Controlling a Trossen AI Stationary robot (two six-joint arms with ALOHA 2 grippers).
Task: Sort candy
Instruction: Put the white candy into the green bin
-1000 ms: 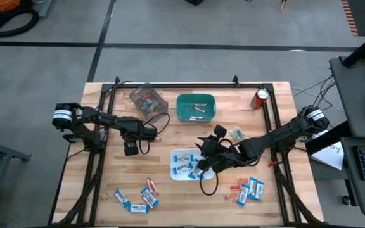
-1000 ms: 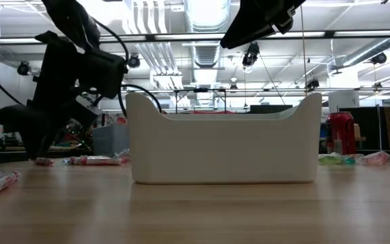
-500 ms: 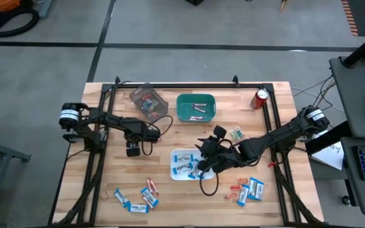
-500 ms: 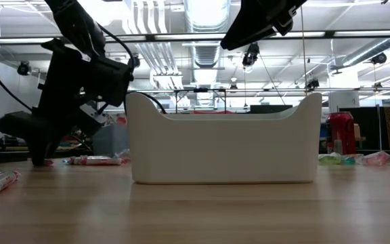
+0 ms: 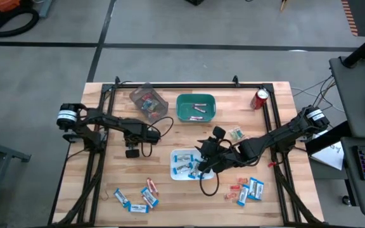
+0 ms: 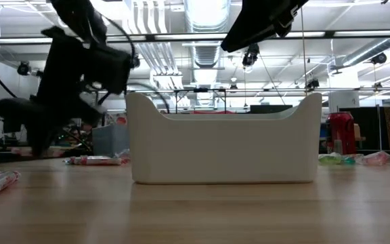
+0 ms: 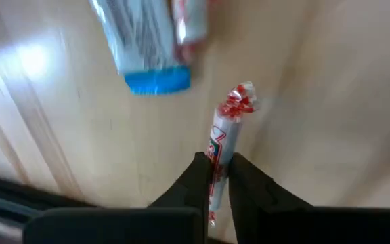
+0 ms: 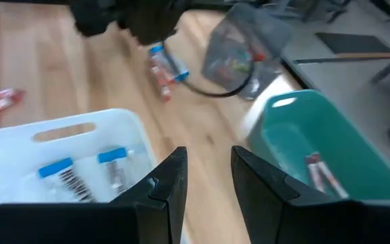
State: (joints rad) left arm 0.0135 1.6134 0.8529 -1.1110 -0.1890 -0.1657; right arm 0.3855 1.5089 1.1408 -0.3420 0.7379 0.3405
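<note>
My left gripper (image 5: 132, 152) is left of the middle of the table, shut on a slim pinkish-white candy stick (image 7: 227, 132) with red twisted ends. A blue-and-white packet (image 7: 147, 41) lies on the wood just beyond it. My right gripper (image 5: 201, 166) hangs open over the right edge of the white tray (image 5: 173, 155). Nothing is between its fingers (image 8: 171, 179). The tray holds blue-and-white packets (image 5: 184, 164). More candy lies loose at the near left (image 5: 135, 197) and the near right (image 5: 246, 189). My left gripper pinches the stick's two long sides (image 7: 217, 154) between its two fingers (image 7: 198, 177), which come from above, pointing down. One twisted end (image 7: 239, 100) reaches out past the fingertips and the other runs back between them. I cannot tell whether the stick is clear of the table.
A green bin (image 5: 179, 107) with a few sticks and a clear container (image 5: 147, 99) of sweets stand at the far middle. A red can (image 5: 260, 98) is at the far right, and a few sweets (image 5: 236, 134) lie nearer. Black frame rails run along both sides.
My left gripper has dipped onto the table at a small sweet, taken hold of it and started upward; it shows blurred now. In the low view the sweet no longer lies where it was.
</note>
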